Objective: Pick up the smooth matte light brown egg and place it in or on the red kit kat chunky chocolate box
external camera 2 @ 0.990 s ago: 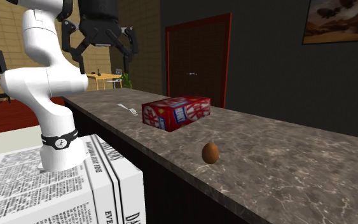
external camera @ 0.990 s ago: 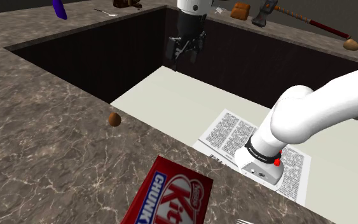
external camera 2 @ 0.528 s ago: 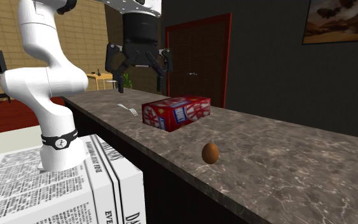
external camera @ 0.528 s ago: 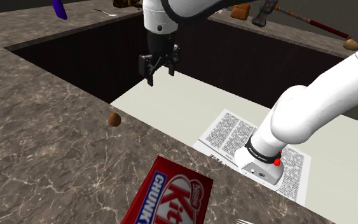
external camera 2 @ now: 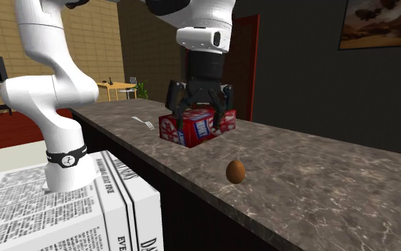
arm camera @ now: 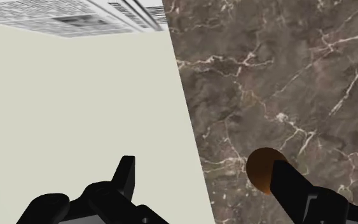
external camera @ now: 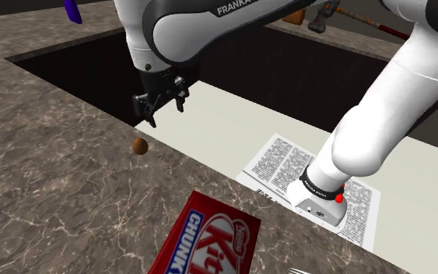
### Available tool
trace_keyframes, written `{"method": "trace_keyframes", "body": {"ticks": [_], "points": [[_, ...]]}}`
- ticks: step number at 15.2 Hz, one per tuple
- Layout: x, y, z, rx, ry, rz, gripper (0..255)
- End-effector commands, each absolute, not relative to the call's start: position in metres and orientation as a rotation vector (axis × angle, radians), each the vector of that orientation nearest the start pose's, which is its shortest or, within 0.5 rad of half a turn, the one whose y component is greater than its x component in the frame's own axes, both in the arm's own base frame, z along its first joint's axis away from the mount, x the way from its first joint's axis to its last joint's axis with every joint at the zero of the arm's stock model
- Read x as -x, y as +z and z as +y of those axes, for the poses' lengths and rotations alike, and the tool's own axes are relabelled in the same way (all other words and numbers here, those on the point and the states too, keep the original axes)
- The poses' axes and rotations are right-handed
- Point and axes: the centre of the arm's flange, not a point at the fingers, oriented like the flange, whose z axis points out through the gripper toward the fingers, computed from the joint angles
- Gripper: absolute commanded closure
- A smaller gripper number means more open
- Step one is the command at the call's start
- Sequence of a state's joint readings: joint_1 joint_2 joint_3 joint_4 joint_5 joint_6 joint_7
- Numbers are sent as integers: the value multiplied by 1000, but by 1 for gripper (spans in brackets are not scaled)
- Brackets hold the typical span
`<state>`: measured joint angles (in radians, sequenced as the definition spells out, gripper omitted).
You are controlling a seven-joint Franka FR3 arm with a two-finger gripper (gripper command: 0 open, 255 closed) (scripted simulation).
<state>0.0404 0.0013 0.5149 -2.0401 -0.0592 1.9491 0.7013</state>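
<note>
**While the egg sits off-centre**

Though the gripper (external camera: 165, 109) hangs open and empty, the brown egg (external camera: 139, 145) lies under 1 finger (arm camera: 292, 189) rather than between the 2. It sits near the edge of the marbled counter (external camera: 54, 171), apart from the red box (external camera: 209, 241); I'd shift further over the counter before descending

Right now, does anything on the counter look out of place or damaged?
Nothing is spilled or damaged. The brown egg lies loose on the marbled counter close to its edge, where it might roll off.
</note>
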Motion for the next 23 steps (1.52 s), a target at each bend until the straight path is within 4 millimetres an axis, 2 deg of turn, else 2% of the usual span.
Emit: {"method": "trace_keyframes", "body": {"ticks": [1, 8, 16, 23], "points": [[-472, 417, 304, 3244, 81, 197, 0], [-511, 363, 368, 3284, 116, 191, 0], [-508, 324, 362, 3284, 116, 191, 0], [-508, 324, 362, 3284, 116, 191, 0]]}}
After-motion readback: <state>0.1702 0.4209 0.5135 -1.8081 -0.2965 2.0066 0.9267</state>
